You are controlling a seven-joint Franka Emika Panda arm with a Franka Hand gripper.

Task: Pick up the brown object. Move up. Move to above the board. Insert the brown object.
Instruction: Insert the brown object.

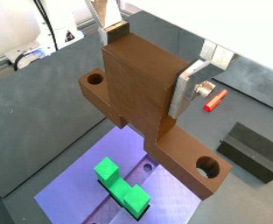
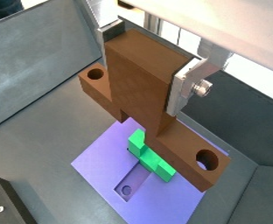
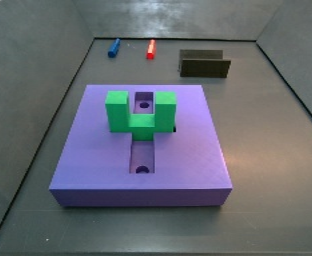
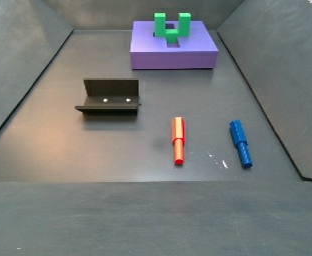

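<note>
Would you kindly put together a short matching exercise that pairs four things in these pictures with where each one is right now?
Things:
1. brown object
2. green block
3. red pen
4. fixture

Places:
A. lying on the floor beside the blue pen
B. standing on the floor, apart from the board
C. held in the gripper above the board, jaws closed on it
D. sitting on the board over its slot

Pairs: 1-C, 2-D, 3-A, 4-B
</note>
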